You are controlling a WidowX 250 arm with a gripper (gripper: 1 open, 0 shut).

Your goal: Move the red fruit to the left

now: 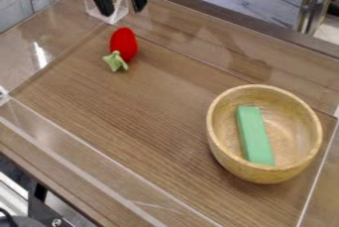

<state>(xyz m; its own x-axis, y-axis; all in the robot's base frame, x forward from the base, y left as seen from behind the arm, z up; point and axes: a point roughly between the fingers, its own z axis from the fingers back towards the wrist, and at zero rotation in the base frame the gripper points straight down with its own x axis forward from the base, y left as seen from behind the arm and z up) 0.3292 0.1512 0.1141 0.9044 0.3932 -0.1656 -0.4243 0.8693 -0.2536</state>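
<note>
The red fruit (122, 43) lies on the wooden table at the upper left, its light green leafy stem piece (115, 62) pointing toward the camera. My gripper (114, 3) hangs above and behind it, near the top edge of the view. Its black fingers are spread open with nothing between them, and it does not touch the fruit.
A wooden bowl (227, 142) at the right holds a green rectangular block (255, 134). A clear raised rim (79, 162) borders the table along the front and left. Wall panels and a table leg stand at the back.
</note>
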